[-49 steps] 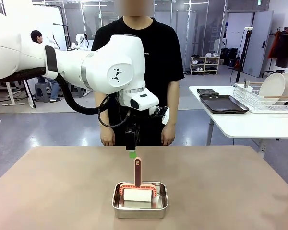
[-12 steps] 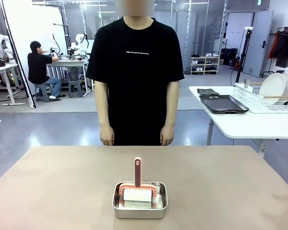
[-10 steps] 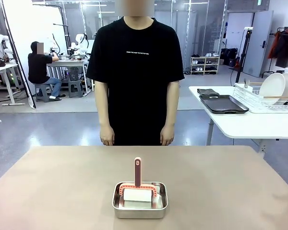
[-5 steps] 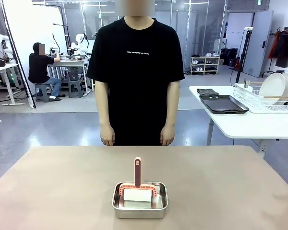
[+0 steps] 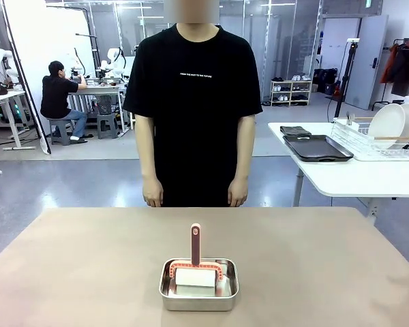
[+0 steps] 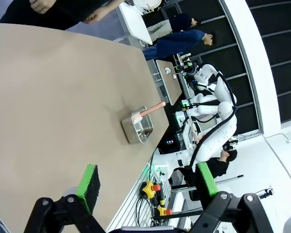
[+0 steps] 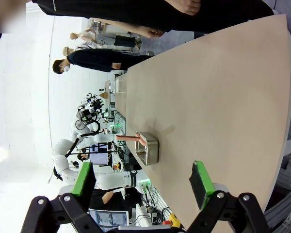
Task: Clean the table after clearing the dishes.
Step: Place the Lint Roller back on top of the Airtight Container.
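On the tan table (image 5: 88, 272), near its front edge, a steel pan (image 5: 198, 285) holds a white block half hidden under a pink-handled scrubber (image 5: 195, 245). White plates (image 5: 388, 125) stand in a rack on a side table, partly cut off. Shirt lettering is too small to read. Left gripper (image 6: 148, 189) and right gripper (image 7: 143, 184) gape wide, empty.

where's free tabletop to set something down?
Most of the table is bare: the whole stretch left of the steel pan, the stretch right of it, and the far strip between the pan and the person. The one crowded spot is near-centre: the pan with the brush standing in it.
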Robot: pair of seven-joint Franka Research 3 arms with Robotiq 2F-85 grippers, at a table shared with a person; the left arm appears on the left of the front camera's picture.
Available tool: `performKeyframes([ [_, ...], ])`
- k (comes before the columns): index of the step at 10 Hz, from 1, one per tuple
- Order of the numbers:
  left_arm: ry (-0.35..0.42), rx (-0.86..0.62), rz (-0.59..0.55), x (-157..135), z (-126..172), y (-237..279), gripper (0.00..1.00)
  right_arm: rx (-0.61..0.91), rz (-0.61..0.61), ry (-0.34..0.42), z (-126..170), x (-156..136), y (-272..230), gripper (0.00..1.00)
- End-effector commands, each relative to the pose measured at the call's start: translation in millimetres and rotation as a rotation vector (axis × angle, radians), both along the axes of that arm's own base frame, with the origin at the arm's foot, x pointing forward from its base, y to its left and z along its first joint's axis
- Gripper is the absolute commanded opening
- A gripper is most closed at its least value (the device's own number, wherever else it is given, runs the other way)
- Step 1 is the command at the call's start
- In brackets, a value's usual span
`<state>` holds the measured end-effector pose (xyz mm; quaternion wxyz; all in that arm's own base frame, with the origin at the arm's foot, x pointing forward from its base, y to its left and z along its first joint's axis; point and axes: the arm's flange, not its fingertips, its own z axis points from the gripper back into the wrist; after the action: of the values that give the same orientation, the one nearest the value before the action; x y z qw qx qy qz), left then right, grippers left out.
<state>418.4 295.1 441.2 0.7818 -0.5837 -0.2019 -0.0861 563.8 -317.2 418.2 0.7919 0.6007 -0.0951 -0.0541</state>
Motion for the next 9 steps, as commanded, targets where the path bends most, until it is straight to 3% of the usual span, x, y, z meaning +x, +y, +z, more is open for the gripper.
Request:
performKeyframes([
  [1, 0.007, 0.009, 0.0, -3.7, -0.2, 2.1, 1.0, 0.001, 0.0, -0.002, 2.5, -1.2, 2.3, 1.0],
  [9, 0.007, 0.009, 0.0, -3.7, -0.2, 2.1, 1.0, 0.001, 0.0, -0.002, 2.5, -1.2, 2.3, 1.0],
])
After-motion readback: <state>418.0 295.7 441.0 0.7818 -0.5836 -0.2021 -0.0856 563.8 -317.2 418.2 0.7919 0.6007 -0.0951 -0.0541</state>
